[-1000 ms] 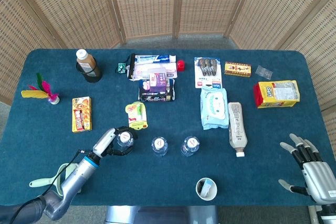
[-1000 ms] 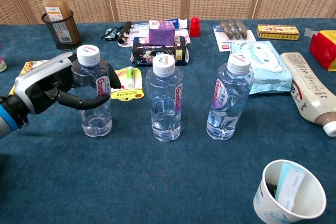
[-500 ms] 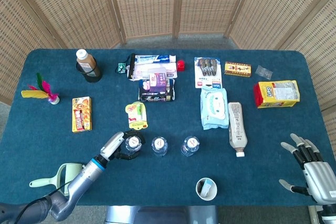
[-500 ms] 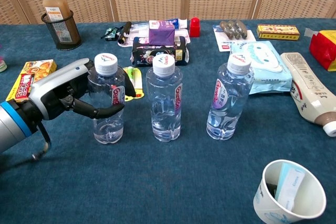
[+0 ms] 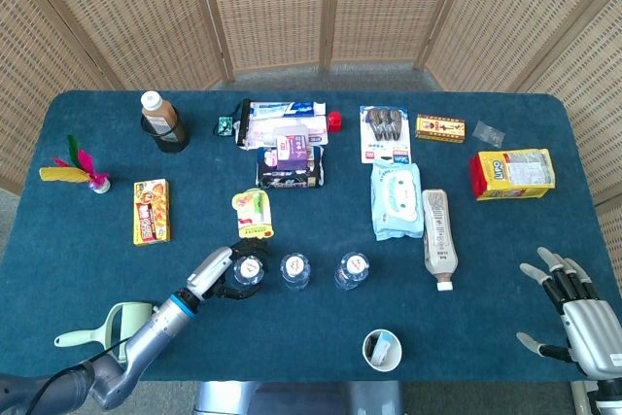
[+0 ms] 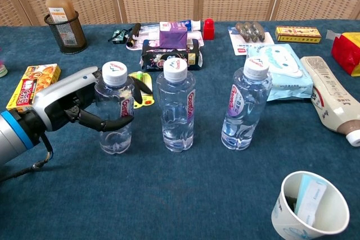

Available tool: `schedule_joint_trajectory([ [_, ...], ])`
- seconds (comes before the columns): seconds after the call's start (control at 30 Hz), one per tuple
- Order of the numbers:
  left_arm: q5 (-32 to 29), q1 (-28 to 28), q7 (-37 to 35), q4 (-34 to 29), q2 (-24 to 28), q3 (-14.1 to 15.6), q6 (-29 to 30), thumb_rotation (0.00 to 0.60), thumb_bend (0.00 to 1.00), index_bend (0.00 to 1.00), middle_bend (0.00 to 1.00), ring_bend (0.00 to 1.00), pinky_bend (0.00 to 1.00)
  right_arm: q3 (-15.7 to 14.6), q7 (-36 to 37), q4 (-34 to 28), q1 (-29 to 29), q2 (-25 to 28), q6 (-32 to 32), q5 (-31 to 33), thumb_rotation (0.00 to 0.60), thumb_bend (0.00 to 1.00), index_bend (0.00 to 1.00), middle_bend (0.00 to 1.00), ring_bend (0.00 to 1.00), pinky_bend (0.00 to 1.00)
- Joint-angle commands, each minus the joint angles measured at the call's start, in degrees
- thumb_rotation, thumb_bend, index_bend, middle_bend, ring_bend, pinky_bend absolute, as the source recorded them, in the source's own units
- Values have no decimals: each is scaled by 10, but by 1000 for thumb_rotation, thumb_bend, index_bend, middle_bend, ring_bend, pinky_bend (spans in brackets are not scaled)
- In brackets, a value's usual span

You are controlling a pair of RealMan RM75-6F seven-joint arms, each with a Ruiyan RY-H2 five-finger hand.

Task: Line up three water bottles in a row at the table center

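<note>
Three clear water bottles with white caps stand upright in a row near the table's front centre: the left bottle point(image 6: 115, 117) point(image 5: 249, 267), the middle bottle point(image 6: 176, 111) point(image 5: 294, 267) and the right bottle point(image 6: 244, 108) point(image 5: 354, 267). My left hand point(image 6: 67, 105) point(image 5: 216, 274) reaches in from the left and grips the left bottle, thumb across its front and fingers curled behind it. That bottle stands a small gap from the middle one. The gap from the middle bottle to the right one is wider. My right hand point(image 5: 573, 313) hovers at the table's right front corner, fingers spread and holding nothing.
A paper cup point(image 6: 312, 206) stands in front of the right bottle. A lotion bottle point(image 6: 332, 99) lies to the right and a wipes pack point(image 6: 275, 63) sits behind. Small packets point(image 6: 169, 49) lie behind the row, with a yellow box point(image 6: 31, 82) at the left.
My left hand carried the left bottle to the right, close to the middle bottle. Over the last half second it barely moved. The right hand stayed still.
</note>
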Motion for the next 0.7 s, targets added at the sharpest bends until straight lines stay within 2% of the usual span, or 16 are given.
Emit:
schedule_joint_trajectory([
  [0.03,0,3,-4,7,-5,0,7,600,369,349,151,41,260,0,0,0,0,0,0,0,600,0,171,30,0,0],
  [0.3,3,7,-7,24,-5,7,14,600,349,224,65,0,213,0,-2,0,0,0,0,-1,600,0,171,30,0,0],
  [0.47,1,11,-11,29,0,12,15,600,299,26,0,0,182,-1,-4,-1,0,0,-1,-2,600,0,171,32,0,0],
  [0.7,-1,21,-16,39,2,10,34,600,249,0,0,0,170,-1,-6,-1,1,-1,-2,-2,600,0,171,33,1,0],
])
